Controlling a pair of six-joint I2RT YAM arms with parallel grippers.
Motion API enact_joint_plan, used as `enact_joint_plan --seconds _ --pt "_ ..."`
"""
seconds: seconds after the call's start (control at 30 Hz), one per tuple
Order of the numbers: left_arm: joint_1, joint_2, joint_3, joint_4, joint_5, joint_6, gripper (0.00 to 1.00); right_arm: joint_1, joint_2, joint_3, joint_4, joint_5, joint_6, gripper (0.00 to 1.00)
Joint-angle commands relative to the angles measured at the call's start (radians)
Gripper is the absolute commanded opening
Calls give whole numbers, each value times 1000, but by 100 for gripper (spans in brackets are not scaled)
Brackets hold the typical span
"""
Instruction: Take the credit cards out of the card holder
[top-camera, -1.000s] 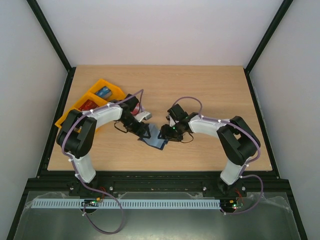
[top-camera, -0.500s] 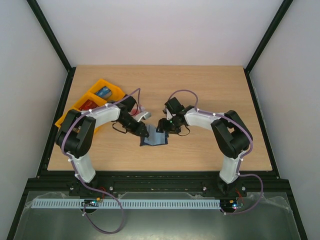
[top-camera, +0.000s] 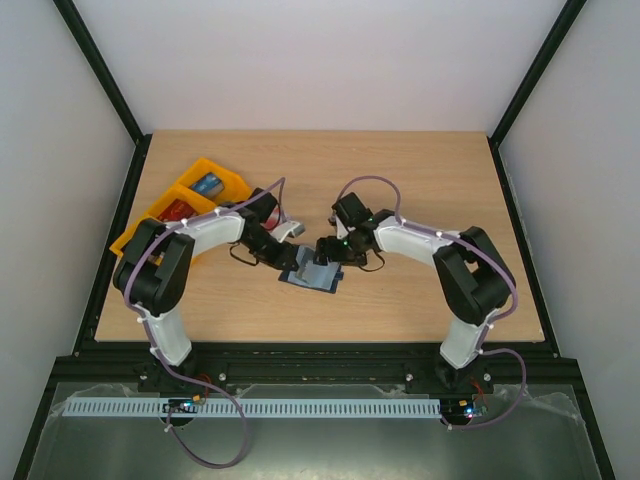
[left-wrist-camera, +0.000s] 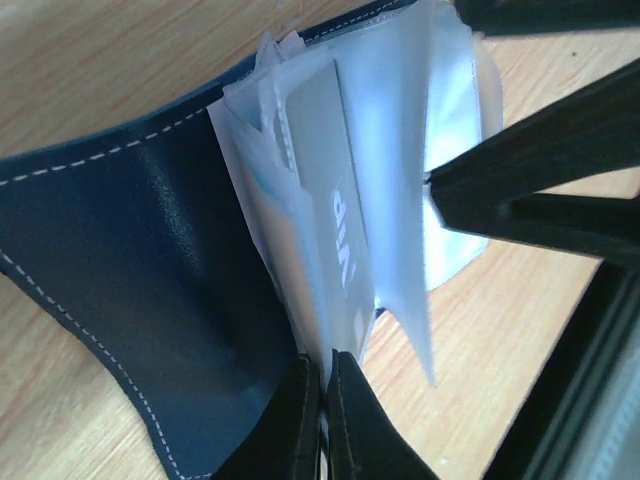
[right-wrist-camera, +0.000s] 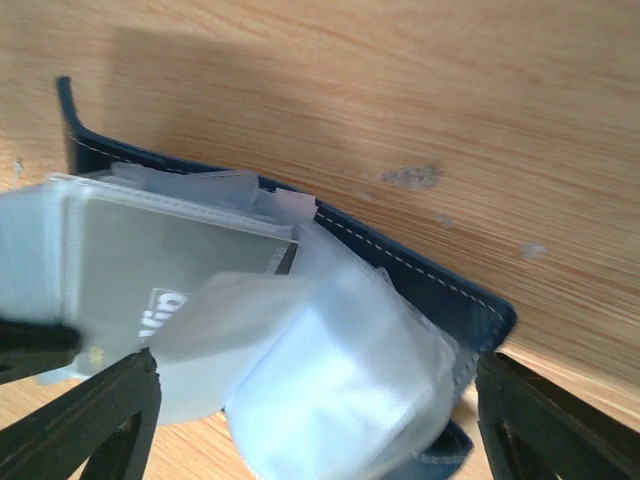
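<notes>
Noting card holder (top-camera: 312, 277) nearest the arm bases, lying open on desk (top-camera: 420, 180) between the two arms, navy cover down, clear sleeves fanned upward. Found left gripper (left-wrist-camera: 322, 385) at the holder's left end, fingers pressed together on the lower edge of the sleeve stack, pinning it. Found right gripper (right-wrist-camera: 318, 365) just beyond, at the holder's right side, fingers spread wide either side of the loose sleeves, gripping nothing.

Read grey VIP card (left-wrist-camera: 335, 190) seated in a sleeve: long axis running straight away from the left gripper, near short end just above those fingertips. From the right wrist, same card ahead and off toward the left finger, long axis crossways to the opening, a loose sleeve lying over its near corner.

Judged right gripper the free one and better placed for the pull. Judged sleeve mouth direction not determinable. White card not made out in any view.

Recorded orange tray (top-camera: 228, 178) farther back at left, well apart.
</notes>
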Motion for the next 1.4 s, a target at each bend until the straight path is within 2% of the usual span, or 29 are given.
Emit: enact_joint_plan --seconds 0.0,0.1,0.17,0.27,0.43,0.6,0.83,1.2,1.27,1.33,1.37 --pt "-56 -45 -34 47 -197 -18 2 9 -114 71 -111 177 0 82" --pt "-75 -40 -34 56 -208 -30 2 34 -157 124 -111 220 2 72" --pt "-76 -26 -26 52 -207 -35 2 49 -171 134 -60 154 0 68" --pt "-76 -15 -22 50 -214 -42 2 45 -198 48 117 12 97 63" --pt "-68 -13 -28 58 -192 -53 2 -25 -171 -81 202 -91 255 48" --pt "-50 19 -25 65 -150 -68 2 -59 -161 -160 289 -194 256 45" --pt "-8 66 -10 65 -114 -77 2 -63 -40 -215 335 -254 229 32" --pt "0 94 -12 70 -96 -73 2 -64 92 -171 423 -367 186 27" --pt "1 96 -10 70 -93 -72 2 -64 100 -169 464 -400 206 19" --pt "2 95 -9 68 -91 -72 2 -64 103 -164 479 -423 209 5" --pt "4 95 -8 68 -90 -71 2 -64 97 -160 478 -428 204 2"
